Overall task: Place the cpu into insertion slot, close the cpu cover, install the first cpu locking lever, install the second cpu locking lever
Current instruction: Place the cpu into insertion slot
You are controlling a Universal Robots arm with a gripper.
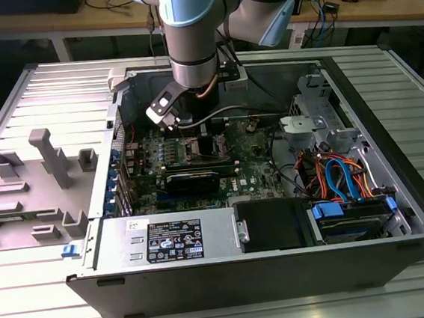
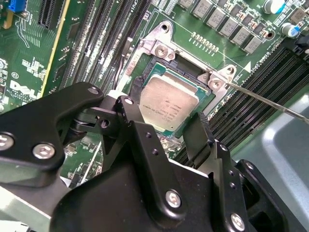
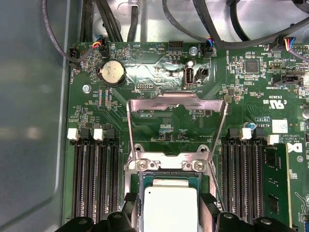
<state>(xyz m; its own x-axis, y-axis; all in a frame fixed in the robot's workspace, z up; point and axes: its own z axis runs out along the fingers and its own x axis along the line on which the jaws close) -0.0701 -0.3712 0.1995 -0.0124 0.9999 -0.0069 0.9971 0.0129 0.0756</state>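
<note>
The cpu [image 2: 169, 106], a small square chip with a dull silver top, lies level in the insertion slot [image 2: 161, 43], whose silvery rim shows around it. My gripper [image 2: 162, 115] straddles the chip, and its black fingers [image 2: 126, 102] press against two opposite edges. In the first wrist view the cpu [image 3: 171, 208] sits between the same fingers [image 3: 208, 205], and the cpu cover [image 3: 176, 102] stands swung up and open behind the slot [image 3: 166, 163]. A thin locking lever [image 2: 270, 104] sticks out beside the slot. In the exterior view the gripper [image 1: 195, 142] reaches down into the open computer case.
Long black memory slots [image 3: 94, 179] flank the socket on both sides. A coin battery [image 3: 112, 72] and black cables [image 3: 104, 19] lie beyond the cover. The power-supply box [image 1: 167, 238] and a drive bay with blue and orange cables [image 1: 342, 184] fill the case's front.
</note>
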